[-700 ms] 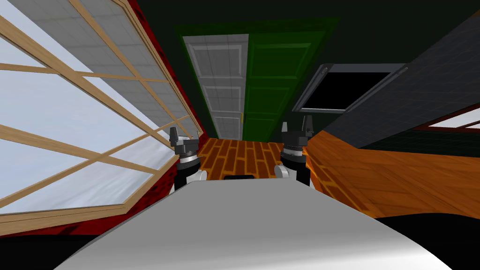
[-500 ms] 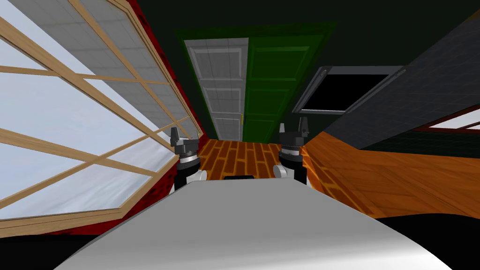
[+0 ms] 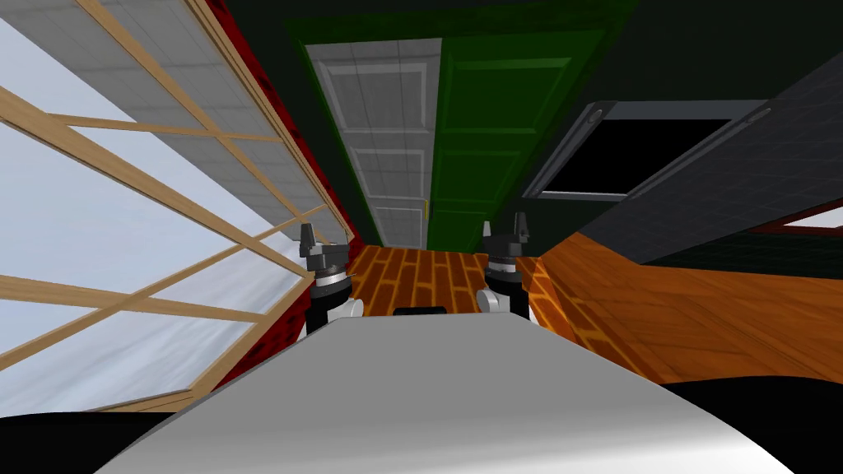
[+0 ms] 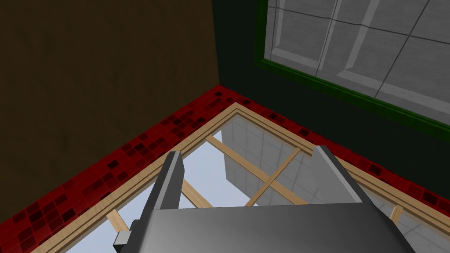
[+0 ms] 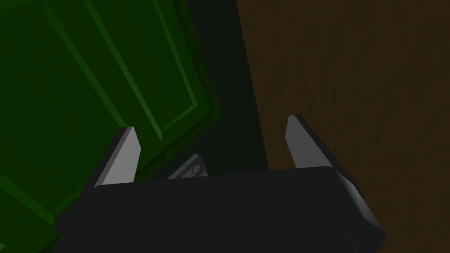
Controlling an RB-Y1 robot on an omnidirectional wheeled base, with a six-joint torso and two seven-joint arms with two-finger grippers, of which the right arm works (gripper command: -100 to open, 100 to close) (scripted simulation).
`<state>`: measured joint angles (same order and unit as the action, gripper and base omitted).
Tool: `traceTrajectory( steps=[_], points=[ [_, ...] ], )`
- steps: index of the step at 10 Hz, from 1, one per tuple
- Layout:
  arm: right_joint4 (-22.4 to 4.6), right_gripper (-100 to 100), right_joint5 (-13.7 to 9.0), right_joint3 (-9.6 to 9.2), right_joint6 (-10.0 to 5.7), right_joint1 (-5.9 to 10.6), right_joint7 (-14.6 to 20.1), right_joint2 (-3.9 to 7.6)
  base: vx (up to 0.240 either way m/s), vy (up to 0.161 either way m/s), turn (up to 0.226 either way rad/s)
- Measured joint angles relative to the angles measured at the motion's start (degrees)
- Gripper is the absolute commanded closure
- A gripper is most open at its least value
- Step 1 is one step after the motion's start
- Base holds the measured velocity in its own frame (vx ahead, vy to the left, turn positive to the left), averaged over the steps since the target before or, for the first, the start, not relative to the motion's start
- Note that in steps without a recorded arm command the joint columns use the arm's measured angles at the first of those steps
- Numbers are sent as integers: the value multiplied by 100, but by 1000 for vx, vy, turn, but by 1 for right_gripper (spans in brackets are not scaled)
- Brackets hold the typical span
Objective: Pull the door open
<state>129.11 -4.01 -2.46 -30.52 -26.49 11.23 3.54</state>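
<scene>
Standing off from the door point(image 3: 395, 148), with a stretch of brick-patterned floor point(image 3: 416, 276) between base and threshold; approach not finished. Far left: window point(image 3: 123, 247) with pale wooden bars, set in a red tiled wall point(image 3: 284, 107). Beside it the left hand point(image 3: 323, 239) is raised, fingers spread, nothing between them. Centre: a grey panelled leaf next to a green panelled leaf point(image 3: 482, 140) in one green frame, well apart from both hands. A small yellow handle point(image 3: 426, 206) sits at the seam; too small to tell which leaf carries it. The right hand point(image 3: 503, 224) points toward the green leaf, fingers spread and empty. Further right: a framed opening onto a black area point(image 3: 634, 156), then an orange wooden surface point(image 3: 700, 304). Judgement for this step: close the gap squarely, base centred between window and surface; bring the nearer hand to handle height, spread; pinch only once straddling the handle; pull back along the hinge arc, leaving swing room.
</scene>
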Motion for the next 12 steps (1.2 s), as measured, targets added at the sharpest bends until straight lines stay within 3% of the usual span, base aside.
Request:
traceTrajectory(
  steps=[2,8,12],
  points=[
    [-269,-100,-72,-36,-39,109,189,36,131,12,-1],
    [-950,-100,-310,-147,-238,234,816,191,97,25,-2],
    [-1371,-100,-457,-251,-274,369,1218,248,98,24,-2]
  ],
)
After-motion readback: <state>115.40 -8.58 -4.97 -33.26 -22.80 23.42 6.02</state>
